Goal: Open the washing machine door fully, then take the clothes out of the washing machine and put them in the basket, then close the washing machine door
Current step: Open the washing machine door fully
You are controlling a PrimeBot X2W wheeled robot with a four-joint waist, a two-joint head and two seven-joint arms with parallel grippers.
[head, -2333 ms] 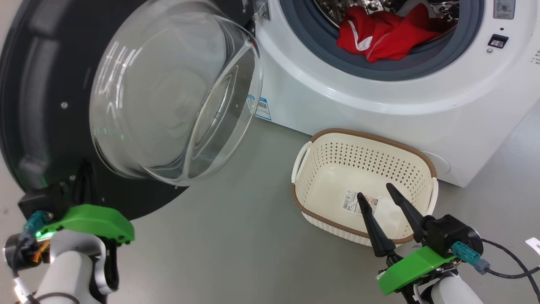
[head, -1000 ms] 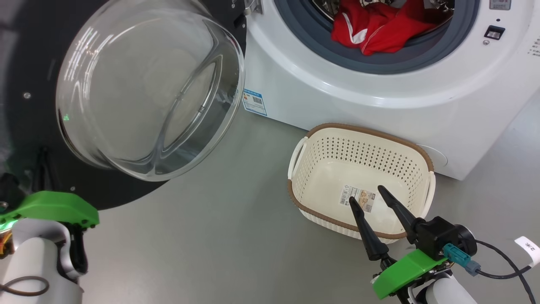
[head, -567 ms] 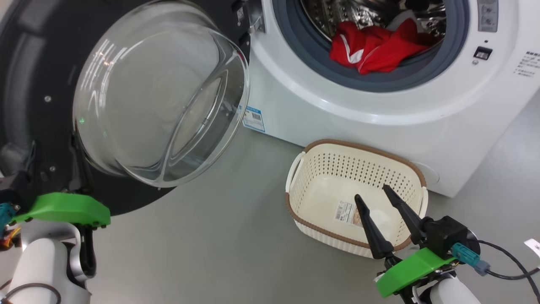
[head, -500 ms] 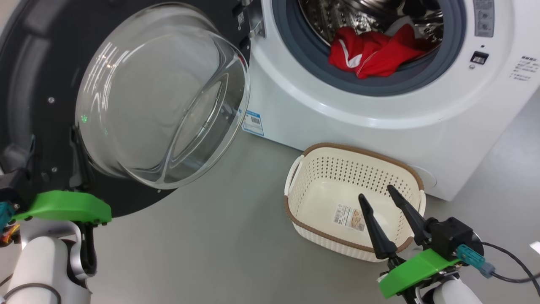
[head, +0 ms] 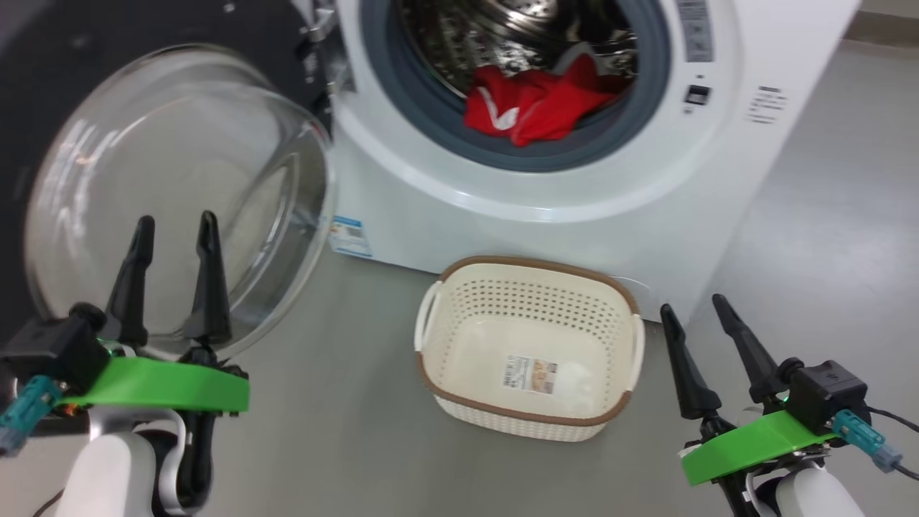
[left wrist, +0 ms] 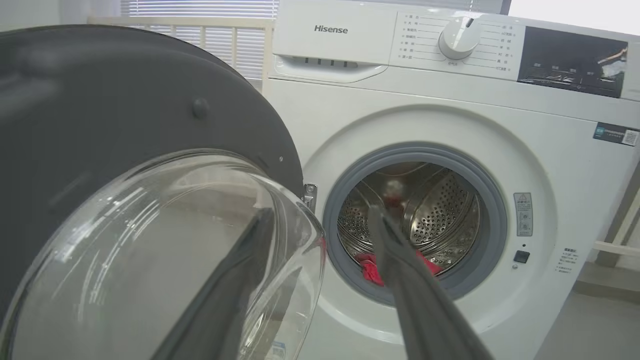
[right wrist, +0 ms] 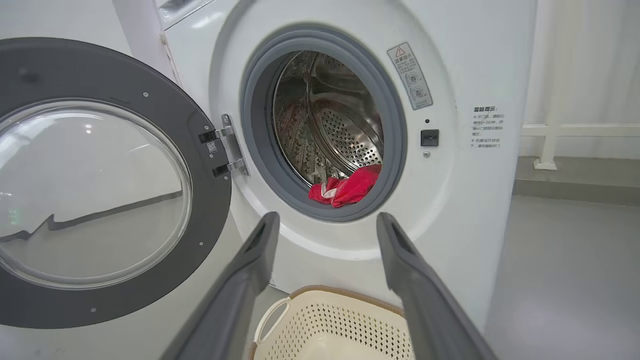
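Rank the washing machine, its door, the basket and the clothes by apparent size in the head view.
washing machine
washing machine door (nearer and cropped, so these two are unsure)
basket
clothes

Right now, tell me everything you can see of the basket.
The basket is small, cream-white plastic, a rounded rectangle with perforated walls, a brown woven-look rim and a pale handle on each short side. It stands upright on the grey floor, close before the washing machine; whether they touch cannot be told. Nothing is in it but a paper label on its bottom.
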